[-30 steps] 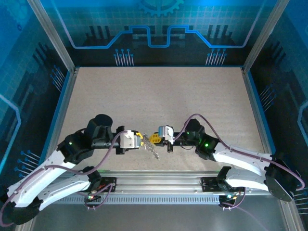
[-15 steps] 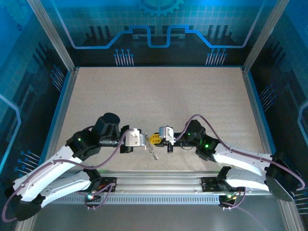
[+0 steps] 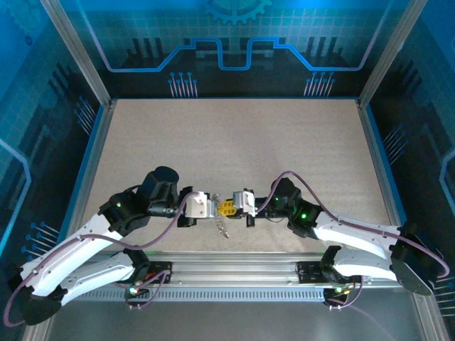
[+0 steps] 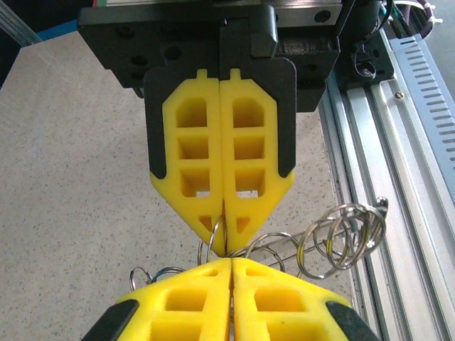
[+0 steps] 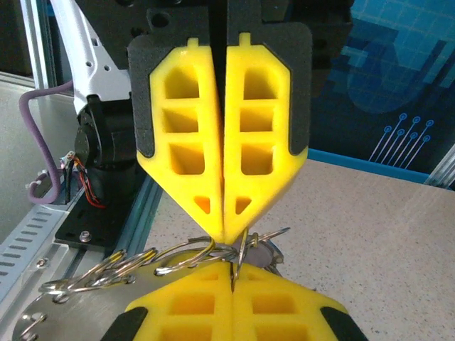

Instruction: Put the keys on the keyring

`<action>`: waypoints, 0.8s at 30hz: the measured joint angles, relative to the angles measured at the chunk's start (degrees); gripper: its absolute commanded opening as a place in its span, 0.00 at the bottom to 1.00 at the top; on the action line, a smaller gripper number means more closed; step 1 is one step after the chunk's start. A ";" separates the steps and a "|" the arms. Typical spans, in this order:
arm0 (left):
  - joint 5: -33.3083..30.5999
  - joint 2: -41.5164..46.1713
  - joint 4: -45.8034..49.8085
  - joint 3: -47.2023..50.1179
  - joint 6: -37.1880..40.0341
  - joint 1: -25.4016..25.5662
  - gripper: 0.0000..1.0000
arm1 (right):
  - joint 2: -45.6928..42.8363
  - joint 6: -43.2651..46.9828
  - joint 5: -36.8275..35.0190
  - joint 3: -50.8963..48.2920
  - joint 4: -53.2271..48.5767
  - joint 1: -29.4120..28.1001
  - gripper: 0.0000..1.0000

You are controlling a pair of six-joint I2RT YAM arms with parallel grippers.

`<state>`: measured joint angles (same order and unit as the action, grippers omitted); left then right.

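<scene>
My two grippers meet tip to tip high above the table's near edge. The left gripper [image 3: 215,207] [image 4: 232,261] has its yellow fingers pressed together, with the wire of the keyring [image 4: 281,247] running in under their tips. Facing it, the right gripper [image 3: 228,208] [image 5: 232,270] is shut on a loop of the same ring bunch, which slips into the seam between its fingers. Several linked metal rings [image 4: 346,236] hang off to the rail side. One of the keys, with a grey head [image 5: 257,254], sits among the rings. The bunch dangles below the tips [image 3: 223,227].
The aluminium rail [image 3: 234,266] [image 4: 398,142] with the arm bases runs along the table's near edge. Blue-edged side walls [image 3: 91,163] bound the speckled tabletop [image 3: 234,142], which stretches away toward the back wall.
The left arm has swung in toward the right gripper and its fingers have closed. The ring bunch still hangs between the two tips.
</scene>
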<state>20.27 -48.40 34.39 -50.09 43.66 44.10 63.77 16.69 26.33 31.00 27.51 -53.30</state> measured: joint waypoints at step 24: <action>0.09 4.76 -4.33 2.80 1.36 0.11 0.33 | -0.26 3.96 -0.46 0.61 -1.29 -2.21 0.00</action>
<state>20.36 -43.64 30.06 -47.29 45.01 44.21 63.51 20.64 25.87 31.62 26.22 -55.51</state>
